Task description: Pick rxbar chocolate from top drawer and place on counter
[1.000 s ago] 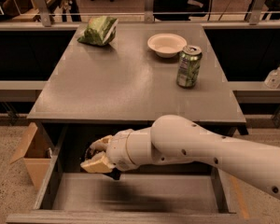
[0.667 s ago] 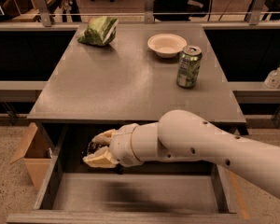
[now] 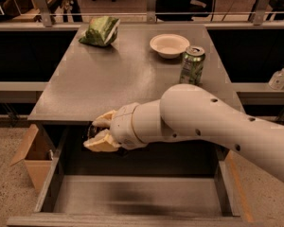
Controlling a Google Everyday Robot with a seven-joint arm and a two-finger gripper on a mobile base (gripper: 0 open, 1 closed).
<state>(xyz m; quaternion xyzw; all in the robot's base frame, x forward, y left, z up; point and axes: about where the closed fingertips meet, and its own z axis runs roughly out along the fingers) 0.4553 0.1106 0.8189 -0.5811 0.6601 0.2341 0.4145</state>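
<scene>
The top drawer (image 3: 132,200) is pulled open below the counter (image 3: 109,74), and its visible bottom is bare. My gripper (image 3: 97,133) is above the drawer's back left part, just under the counter's front edge. Its pale fingers (image 3: 104,119) are closed on a small dark glossy thing, the rxbar chocolate (image 3: 92,130), which is mostly hidden between them. My white arm reaches in from the right and covers the counter's front right corner.
On the counter are a green chip bag (image 3: 100,31) at the back left, a white bowl (image 3: 169,45) and a green soda can (image 3: 192,65) at the right. A cardboard box (image 3: 31,155) stands on the floor at the left. A clear bottle (image 3: 279,77) is at the far right.
My gripper has risen out of the drawer with the dark bar in it, up to the level of the counter's front edge.
</scene>
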